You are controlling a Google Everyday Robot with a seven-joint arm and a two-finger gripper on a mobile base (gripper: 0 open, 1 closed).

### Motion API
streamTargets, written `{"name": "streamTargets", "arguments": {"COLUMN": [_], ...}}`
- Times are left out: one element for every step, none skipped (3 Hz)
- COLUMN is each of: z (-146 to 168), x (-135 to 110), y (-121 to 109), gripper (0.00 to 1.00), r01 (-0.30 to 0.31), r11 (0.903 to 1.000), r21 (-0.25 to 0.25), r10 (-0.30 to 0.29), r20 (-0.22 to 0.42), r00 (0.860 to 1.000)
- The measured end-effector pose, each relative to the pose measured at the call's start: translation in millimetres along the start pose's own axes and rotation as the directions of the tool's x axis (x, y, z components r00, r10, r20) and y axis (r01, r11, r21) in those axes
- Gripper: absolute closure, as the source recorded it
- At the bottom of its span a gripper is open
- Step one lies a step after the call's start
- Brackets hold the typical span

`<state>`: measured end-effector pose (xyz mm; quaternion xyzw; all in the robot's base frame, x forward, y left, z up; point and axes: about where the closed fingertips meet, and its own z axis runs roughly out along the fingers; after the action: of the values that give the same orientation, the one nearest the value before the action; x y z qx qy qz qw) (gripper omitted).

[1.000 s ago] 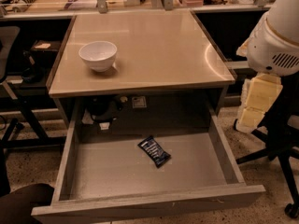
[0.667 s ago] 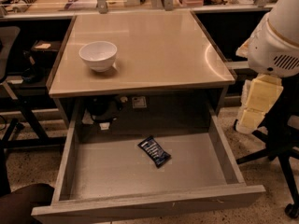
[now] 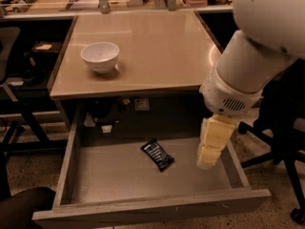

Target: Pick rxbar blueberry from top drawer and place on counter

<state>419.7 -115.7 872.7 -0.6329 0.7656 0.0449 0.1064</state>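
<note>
The white cylindrical arm (image 3: 252, 66) slants down from upper right; the cream gripper (image 3: 208, 162) points downward beneath its wrist.

The arm (image 3: 259, 56) is bulky, smooth and white, its rounded wrist housing carrying a small slotted vent. The gripper (image 3: 208, 159), cream-yellow and blocky, hangs over the drawer's (image 3: 143, 209) right side.

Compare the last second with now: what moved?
The gripper swung left in the view and down, from outside the right wall of the top drawer to over its right part, beside the rxbar blueberry without touching it. Nothing taken or released. Bar, bowl, counter and drawer stayed put.
</note>
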Motion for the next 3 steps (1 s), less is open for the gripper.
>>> {"name": "streamTargets", "arguments": {"z": [54, 58, 83], "x": [-23, -23, -28], "y": [12, 12, 10], "gripper": [0.00, 0.00, 0.00], "r01": [0.007, 0.005, -0.050], "r11": [0.9893, 0.9879, 0.9848], "r21": [-0.146, -0.155, -0.166], "r10": [-0.006, -0.004, 0.062], "r20": [0.010, 0.010, 0.067], "r00": [1.000, 1.000, 0.996]}}
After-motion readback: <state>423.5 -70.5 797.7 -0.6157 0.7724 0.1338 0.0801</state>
